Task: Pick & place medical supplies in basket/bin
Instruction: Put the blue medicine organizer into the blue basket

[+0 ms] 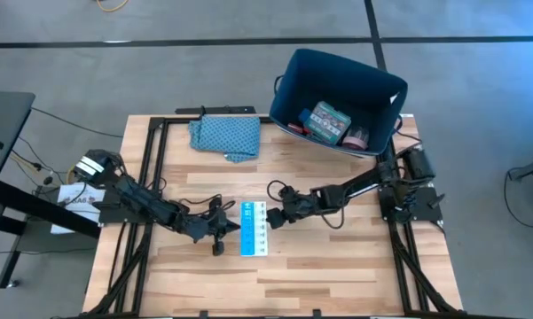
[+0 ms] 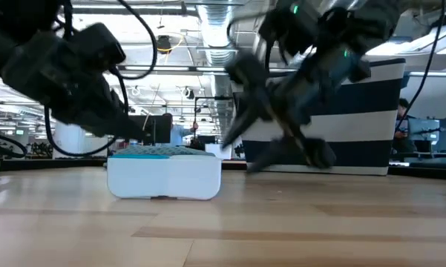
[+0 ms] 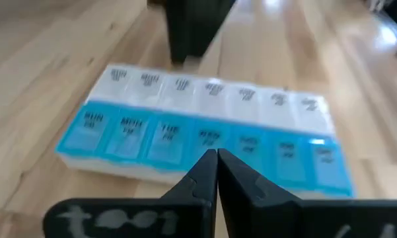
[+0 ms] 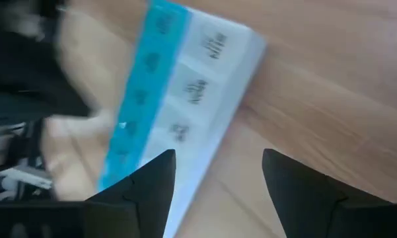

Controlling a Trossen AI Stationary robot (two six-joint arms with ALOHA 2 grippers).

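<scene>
Two arms met at the pill organizer point(image 1: 254, 228), which lay flat on the table point(image 1: 337, 266) near its middle, blue row toward the left arm, white row toward the right; a teal cloth point(image 1: 224, 136) lay well apart at the far edge, and beside it stood the navy bin point(image 1: 337, 97) at the far right corner, with a teal-red box point(image 1: 326, 121) and a pink roll point(image 1: 357, 137) inside; nothing lay between organizer and bin but bare wood; the left gripper point(image 1: 223, 225) sat just beside the organizer's blue side, its fingers point(image 3: 208, 173) pressed together and holding nothing; the right gripper point(image 1: 275, 215) hung at the white side, fingers point(image 4: 152, 175) part open, one over the organizer's edge, gripping nothing.
</scene>
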